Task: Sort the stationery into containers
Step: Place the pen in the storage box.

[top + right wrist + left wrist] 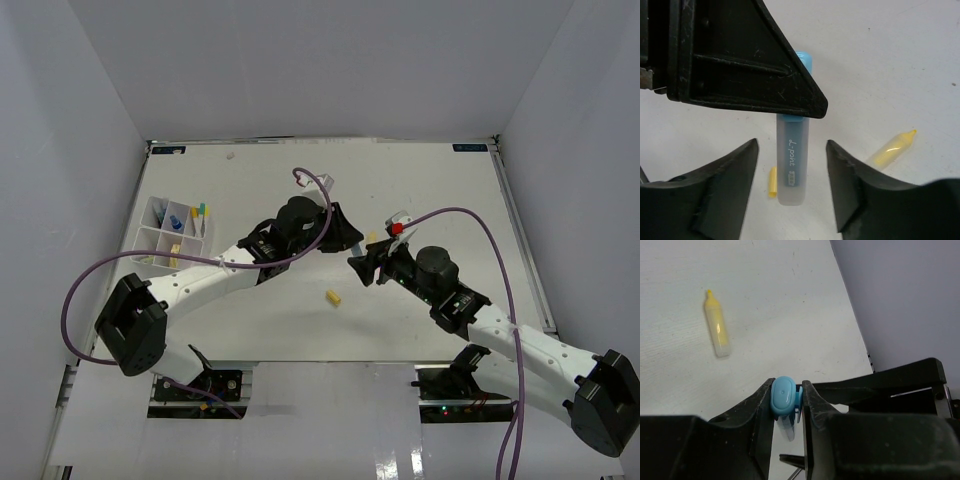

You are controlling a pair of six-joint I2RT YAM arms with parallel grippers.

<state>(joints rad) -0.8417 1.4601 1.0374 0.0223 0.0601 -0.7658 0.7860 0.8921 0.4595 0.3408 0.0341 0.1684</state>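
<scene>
Blue-capped marker (784, 396): held at the cap by the left pincer (787, 387). The jaws are drawn in to a narrow gap and both press flat against the sides of the cap. The clear barrel points away below the fingers.

Right pincer (792, 145): jaws spread wide, one on each side of the same marker's barrel (791, 170). Bare table (880, 60) shows between each jaw and the barrel, so nothing is gripped or touched. The barrel's free end is clear of the table.

Location: mid-table, where the two pincers meet tip to tip, well apart from the tray (152, 222) at the left side.

View differences:
- Left wrist: shows the cap end-on and the grip on it. Barrel mostly hidden.
- Right wrist: shows the full barrel with printed lettering. The cap is largely covered by one of the left pincer's fingers (740, 65).
- Top: the marker is partly hidden between the pincer heads. Only this view shows the tray, with a blue item and yellow and green tips standing in its compartments.

Nearby:
- A yellow marker (892, 150) lies on the table beside the right pincer and is also seen from the left wrist (716, 325).
- A small yellow piece (772, 181) lies on the table, well below the barrel's end.
</scene>
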